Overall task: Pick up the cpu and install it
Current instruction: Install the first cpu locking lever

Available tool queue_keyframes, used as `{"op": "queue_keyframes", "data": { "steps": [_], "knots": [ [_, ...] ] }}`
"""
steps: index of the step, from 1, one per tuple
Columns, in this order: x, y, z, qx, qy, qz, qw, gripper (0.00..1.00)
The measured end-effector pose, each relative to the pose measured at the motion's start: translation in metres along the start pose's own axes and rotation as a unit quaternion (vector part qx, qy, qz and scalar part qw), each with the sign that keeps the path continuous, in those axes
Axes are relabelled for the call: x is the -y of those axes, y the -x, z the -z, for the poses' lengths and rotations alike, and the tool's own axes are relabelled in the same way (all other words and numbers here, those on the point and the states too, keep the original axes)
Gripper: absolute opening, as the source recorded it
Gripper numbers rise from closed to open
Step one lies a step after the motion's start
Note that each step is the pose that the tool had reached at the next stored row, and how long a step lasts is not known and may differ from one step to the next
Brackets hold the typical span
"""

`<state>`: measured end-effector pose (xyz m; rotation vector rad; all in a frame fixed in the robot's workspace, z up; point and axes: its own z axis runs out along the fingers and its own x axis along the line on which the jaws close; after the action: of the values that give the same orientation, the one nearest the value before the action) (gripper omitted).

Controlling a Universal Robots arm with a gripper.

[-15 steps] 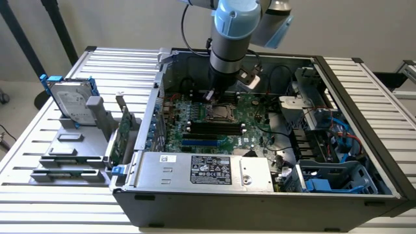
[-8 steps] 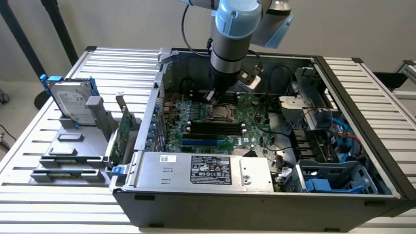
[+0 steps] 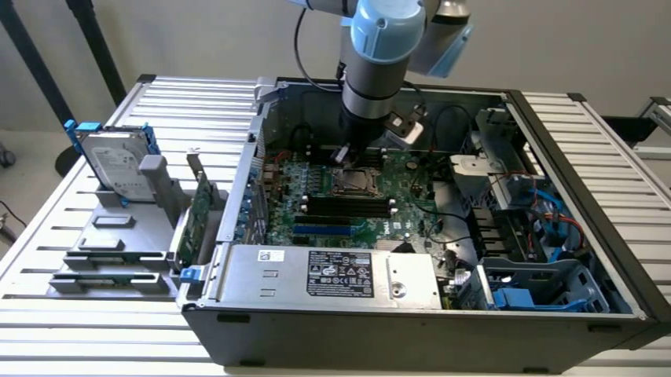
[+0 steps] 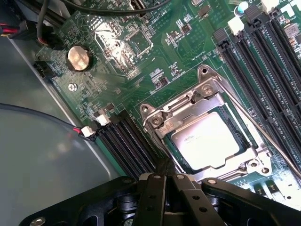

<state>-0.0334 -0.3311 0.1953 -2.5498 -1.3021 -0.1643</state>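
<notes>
Where a slatted metal table (image 3: 94, 330) bears the open computer case (image 3: 419, 322), we list the claw (image 4: 164, 181) clenched, empty, above the socketed cpu (image 4: 206, 140)

Honestly not much here is readable. The grey metal box (image 3: 330, 273) at the front of the open case has a black label (image 3: 340, 273) full of white print and small logos, but I can't make out a word of it. There's a small white sticker (image 3: 272, 255) next to it, same story. The cpu (image 4: 205, 140) sitting in its socket has faint marking near one edge of the silver top, also unreadable.
</notes>
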Motion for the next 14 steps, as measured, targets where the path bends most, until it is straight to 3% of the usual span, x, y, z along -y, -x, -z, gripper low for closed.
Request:
{"op": "queue_keyframes", "data": {
  "steps": [14],
  "knots": [
    [-0.0084, -0.0058, -0.0007, 0.0, -0.0001, 0.0, 1.0, 0.11]
  ]
}}
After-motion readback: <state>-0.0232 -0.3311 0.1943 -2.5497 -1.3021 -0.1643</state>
